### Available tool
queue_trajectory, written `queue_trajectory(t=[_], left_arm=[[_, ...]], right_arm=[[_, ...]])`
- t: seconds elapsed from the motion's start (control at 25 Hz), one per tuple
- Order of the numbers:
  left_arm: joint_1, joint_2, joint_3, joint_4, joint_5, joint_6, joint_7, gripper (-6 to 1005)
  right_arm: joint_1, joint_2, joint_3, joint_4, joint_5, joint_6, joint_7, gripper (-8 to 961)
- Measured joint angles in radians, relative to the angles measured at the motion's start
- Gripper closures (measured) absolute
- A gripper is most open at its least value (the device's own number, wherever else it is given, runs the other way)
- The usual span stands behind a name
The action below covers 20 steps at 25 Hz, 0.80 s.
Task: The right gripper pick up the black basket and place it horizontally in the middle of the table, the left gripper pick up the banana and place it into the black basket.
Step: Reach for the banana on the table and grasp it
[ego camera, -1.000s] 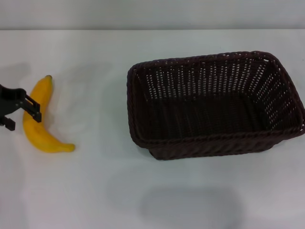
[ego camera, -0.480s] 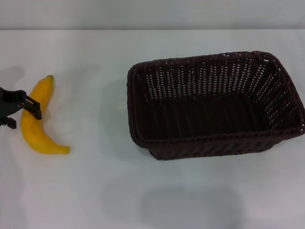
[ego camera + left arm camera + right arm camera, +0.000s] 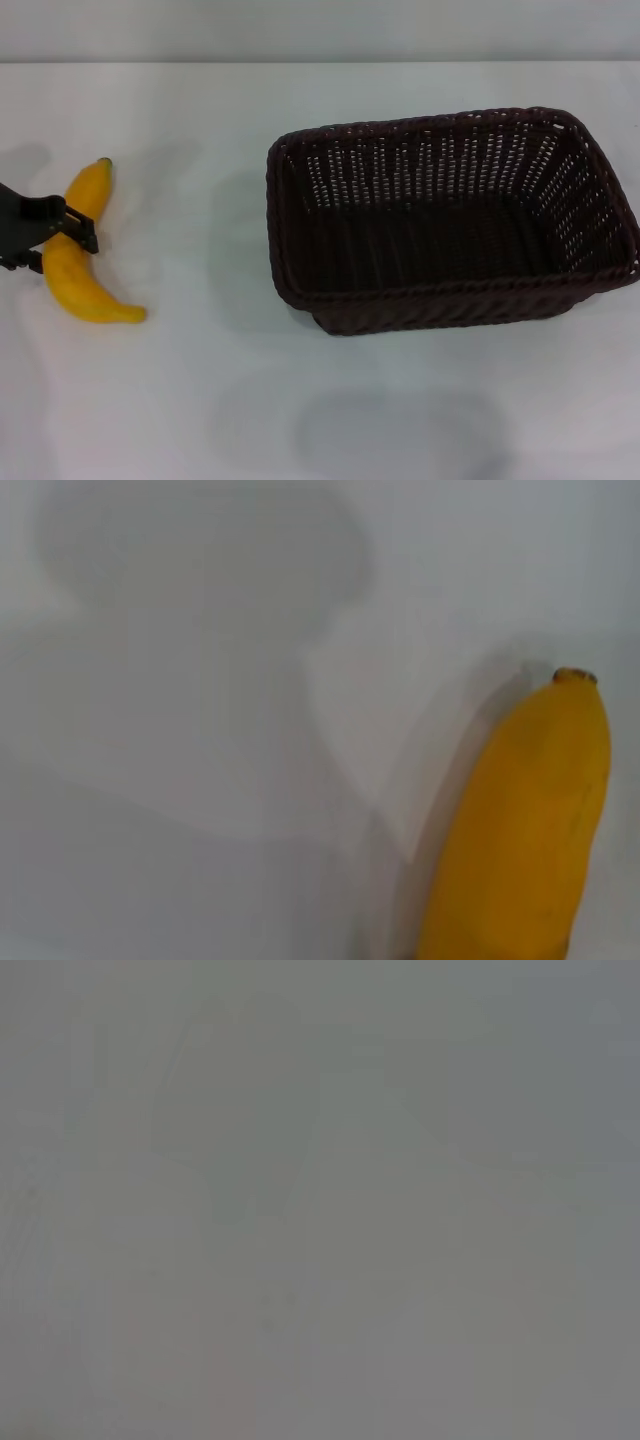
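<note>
In the head view, the black basket (image 3: pixel 450 220) sat upright on the white worktop (image 3: pixel 200 400), long side running across, a little to the right of the middle. That placing looked done or close to done as far as this view showed. The banana (image 3: pixel 80 260) lay flat on the worktop near its left edge, well apart from the basket, so the second half of the task was left. The left end effector (image 3: pixel 62 232) reached in from the left border and straddled the banana around its middle, 1 finger showing across the fruit; whether the fingers had closed on it could not be told. The right end effector was not visible. Open room was generous: a broad bare strip of worktop lay between banana and basket, and the basket's mouth was wide and unobstructed. Its braided near-left rim was the edge a carried banana would have to clear.

In the left wrist view, the banana's (image 3: pixel 530 820) stem end rested on the worktop with shadow beside it; no fingers showed.

In the right wrist view, only a plain grey surface appeared, with nothing of the task in it.
</note>
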Motion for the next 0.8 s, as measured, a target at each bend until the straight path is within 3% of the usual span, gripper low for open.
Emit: queue_trajectory(t=[0.56, 0.68, 0.8], left_arm=[[-0.010, -0.009, -0.002, 0.024, -0.010, 0.002, 0.037, 461], [0.000, -0.009, -0.026, 0.111, -0.106, -0.037, 0.093, 481], [0.006, 0.002, -0.049, 0.218, -0.289, -0.118, 0.173, 482]], right_arm=[[-0.002, 0.003, -0.006, 0.000, 0.000, -0.011, 0.000, 79], [-0.003, 0.004, -0.006, -0.001, 0.000, -0.010, 0.000, 79], [-0.004, 0.004, -0.006, -0.005, 0.001, -0.003, 0.004, 80]])
